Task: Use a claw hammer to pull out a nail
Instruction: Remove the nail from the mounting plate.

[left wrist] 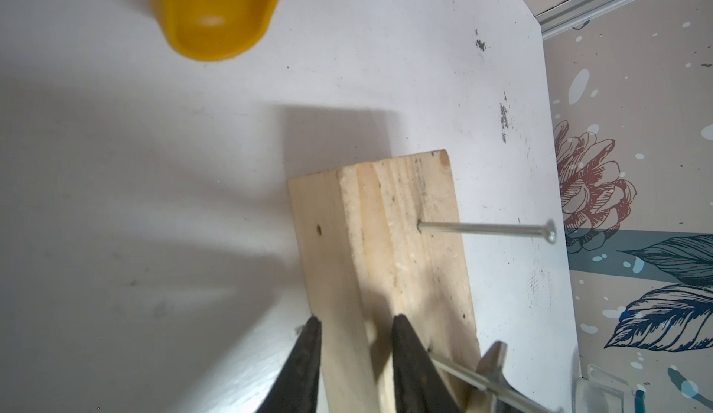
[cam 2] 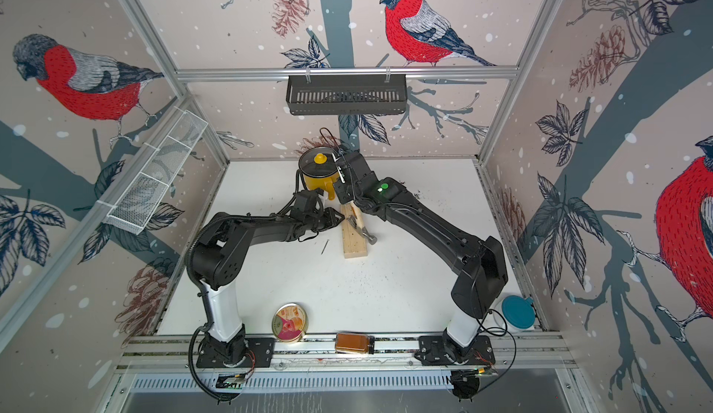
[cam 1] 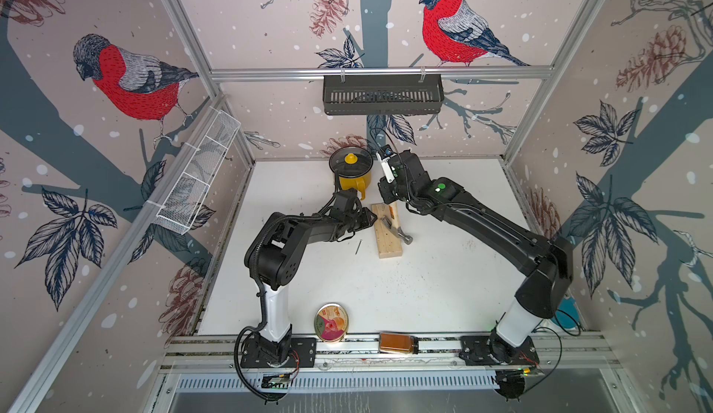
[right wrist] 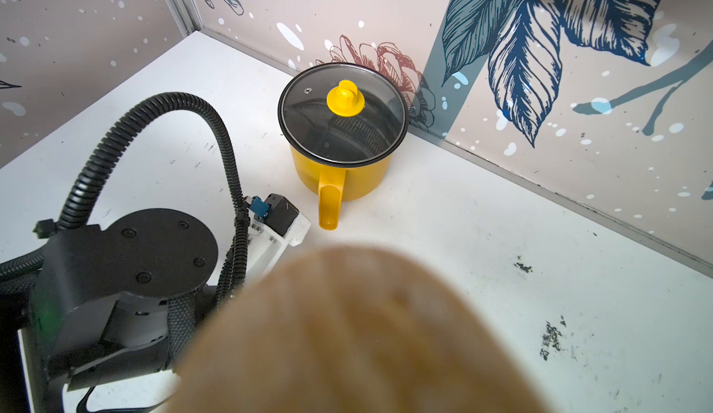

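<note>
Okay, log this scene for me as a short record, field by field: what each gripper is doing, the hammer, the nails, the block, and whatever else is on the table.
left gripper: closed across the edge of the wooden block
right gripper: shut on the claw hammer handle
hammer head: resting on the block, claw against the hooked nail
standing nail: upright in the block, mostly exposed
loose nail: flat on the table beside the block
bystanders: yellow pot with lid on, round tin, spice jar
</note>
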